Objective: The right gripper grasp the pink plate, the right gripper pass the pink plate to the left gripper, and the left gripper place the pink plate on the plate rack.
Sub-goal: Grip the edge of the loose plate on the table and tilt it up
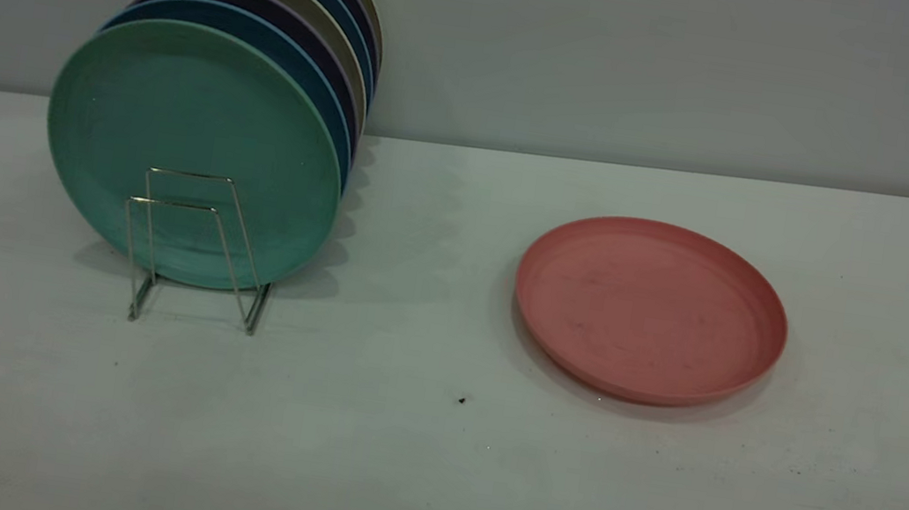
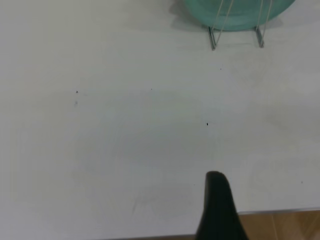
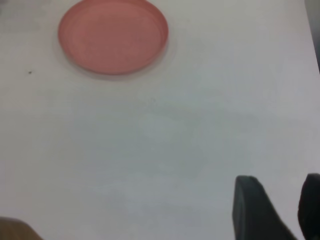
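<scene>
The pink plate (image 1: 650, 309) lies flat on the white table, right of centre, with nothing touching it. It also shows far ahead in the right wrist view (image 3: 113, 36). The plate rack (image 1: 193, 249) stands at the left and holds several upright plates. Its front wire loops stand bare before the teal-green plate (image 1: 194, 147). The rack's feet (image 2: 235, 35) show far off in the left wrist view. My right gripper (image 3: 280, 187) is open and empty, high over bare table, well short of the pink plate. My left gripper (image 2: 217, 205) hangs near the table's front edge, far from the rack. Neither gripper shows in the exterior view.
Behind the teal-green plate stand dark blue, navy and beige plates (image 1: 293, 10). A grey wall runs behind the table (image 1: 425, 464). The table's front edge with wooden floor beyond (image 2: 280, 225) shows in the left wrist view. Small dark specks dot the tabletop.
</scene>
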